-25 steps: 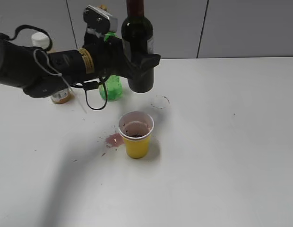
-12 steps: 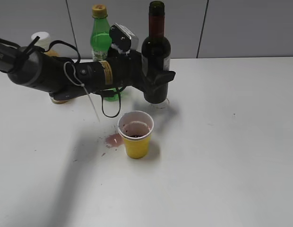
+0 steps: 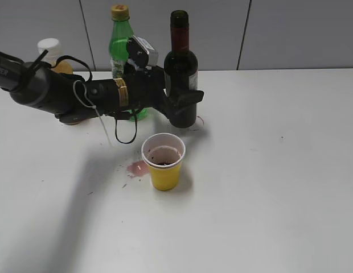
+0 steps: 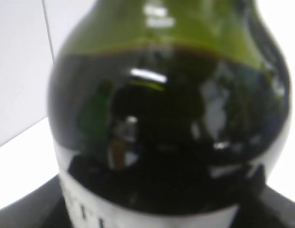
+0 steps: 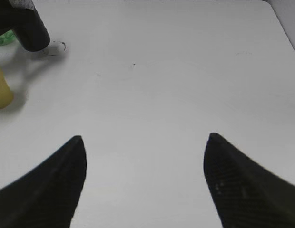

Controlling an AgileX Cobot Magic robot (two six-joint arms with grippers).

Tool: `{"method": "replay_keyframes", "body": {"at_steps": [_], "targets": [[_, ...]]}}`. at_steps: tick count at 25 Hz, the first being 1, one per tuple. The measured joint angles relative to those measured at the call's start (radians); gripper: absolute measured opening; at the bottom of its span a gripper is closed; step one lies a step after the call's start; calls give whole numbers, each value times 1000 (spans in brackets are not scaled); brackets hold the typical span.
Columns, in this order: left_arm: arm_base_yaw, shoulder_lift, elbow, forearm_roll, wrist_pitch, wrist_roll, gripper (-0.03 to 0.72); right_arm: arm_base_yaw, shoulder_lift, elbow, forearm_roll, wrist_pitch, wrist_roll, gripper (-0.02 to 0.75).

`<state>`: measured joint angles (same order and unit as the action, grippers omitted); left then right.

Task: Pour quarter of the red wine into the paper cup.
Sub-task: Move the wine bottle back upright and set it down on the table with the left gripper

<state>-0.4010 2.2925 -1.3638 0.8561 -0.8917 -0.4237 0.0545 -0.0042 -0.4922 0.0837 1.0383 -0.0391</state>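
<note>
Though its white label's lettering is unreadable, the wine bottle (image 3: 181,74) is upright in the air behind the paper cup (image 3: 164,161), left claw (image 3: 185,102) clamped on it; cup holds dark dregs. Right claw (image 5: 145,175) apart.

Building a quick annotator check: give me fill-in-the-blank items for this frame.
1. The left end effector is shut on the wine ____.
2. The paper cup is ____ on the outside.
3. The puddle on the table lies to the cup's ____ in the exterior view.
4. The right end effector is ____.

Missing words: bottle; yellow; left; open
</note>
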Motion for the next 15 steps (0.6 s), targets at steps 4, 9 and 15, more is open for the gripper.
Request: {"method": "replay_keyframes", "body": {"at_steps": [4, 9, 15], "targets": [[7, 4, -18, 41, -6, -3, 544, 0, 0, 0, 0, 0, 0, 582], [8, 19, -26, 55, -12, -5, 544, 0, 0, 0, 0, 0, 0, 582], [9, 57, -27, 60, -17, -5, 544, 0, 0, 0, 0, 0, 0, 582]]}}
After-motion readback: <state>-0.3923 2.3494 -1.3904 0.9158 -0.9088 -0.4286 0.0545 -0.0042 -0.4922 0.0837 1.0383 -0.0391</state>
